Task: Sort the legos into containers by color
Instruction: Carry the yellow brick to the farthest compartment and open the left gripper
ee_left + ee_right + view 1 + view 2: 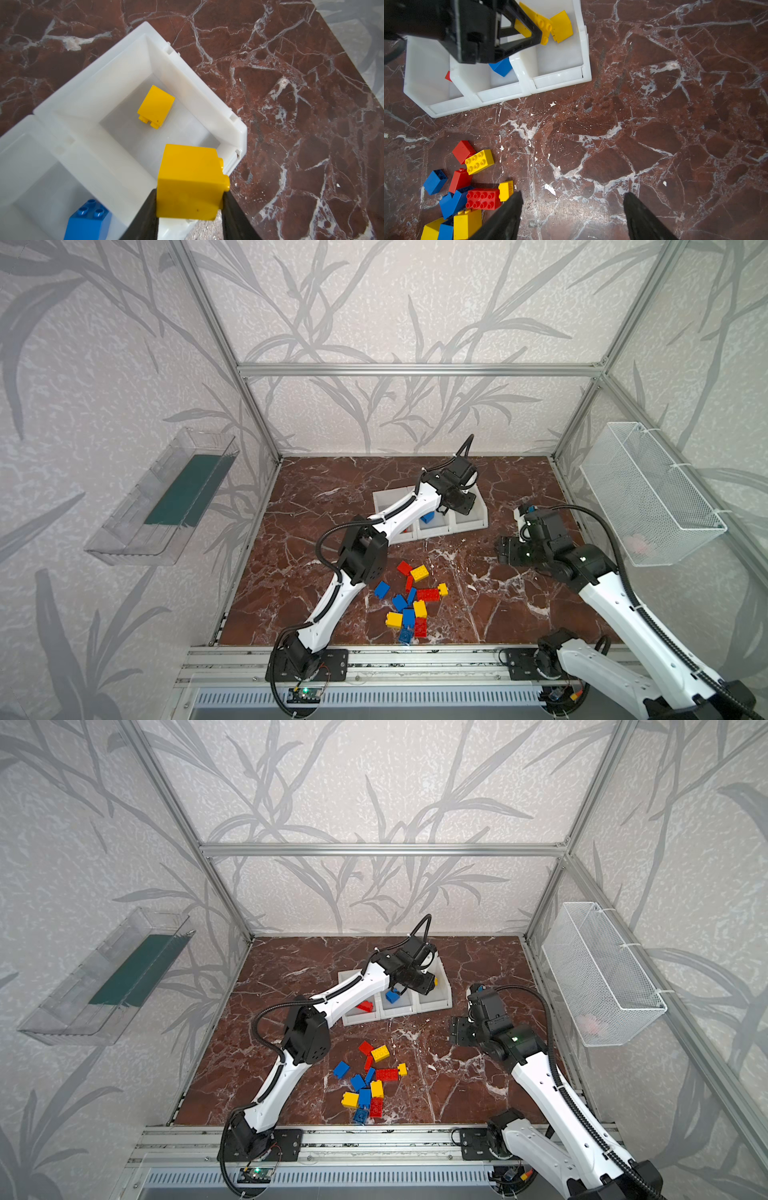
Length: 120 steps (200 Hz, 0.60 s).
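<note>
One yellow brick (188, 176) is pinched in the left claw (189, 199), above the rightmost white bin (436, 1006), just right of frame centre in a top view. It is best centred over the opening and lowered before release. The right claw (571, 207) hangs spread and empty.

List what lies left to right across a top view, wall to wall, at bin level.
Clear plastic wall tray, red plastic brick, blue plastic brick, left tool holding yellow plastic brick, right tool, white wire mesh basket.
</note>
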Each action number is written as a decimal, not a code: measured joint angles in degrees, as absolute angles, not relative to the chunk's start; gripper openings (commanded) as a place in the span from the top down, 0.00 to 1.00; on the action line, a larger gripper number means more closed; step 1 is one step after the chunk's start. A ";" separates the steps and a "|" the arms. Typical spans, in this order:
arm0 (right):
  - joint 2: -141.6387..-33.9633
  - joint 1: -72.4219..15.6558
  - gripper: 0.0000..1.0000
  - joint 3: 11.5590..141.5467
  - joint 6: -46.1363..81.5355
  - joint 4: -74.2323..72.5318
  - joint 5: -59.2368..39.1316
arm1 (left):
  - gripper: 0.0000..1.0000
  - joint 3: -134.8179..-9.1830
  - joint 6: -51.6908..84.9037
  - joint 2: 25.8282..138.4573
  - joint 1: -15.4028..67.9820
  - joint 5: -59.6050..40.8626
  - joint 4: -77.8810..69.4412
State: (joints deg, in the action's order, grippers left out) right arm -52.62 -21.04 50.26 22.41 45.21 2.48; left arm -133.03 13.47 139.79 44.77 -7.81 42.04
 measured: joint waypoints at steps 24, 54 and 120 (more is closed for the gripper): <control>-51.66 -20.99 0.22 50.26 22.44 45.98 2.48 | 0.61 -133.03 14.31 141.29 44.77 -7.79 39.94; -51.24 -20.99 0.20 50.26 22.50 47.07 2.48 | 0.49 -133.10 15.33 141.88 44.77 -7.88 37.98; -51.16 -20.99 0.19 50.26 22.52 48.45 2.48 | 0.42 -133.78 15.59 140.75 44.75 -8.05 36.93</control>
State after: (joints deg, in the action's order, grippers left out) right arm -51.16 -20.99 50.26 22.52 48.45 2.48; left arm -133.78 15.59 140.75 44.75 -8.05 36.93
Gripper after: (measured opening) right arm 0.812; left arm 0.582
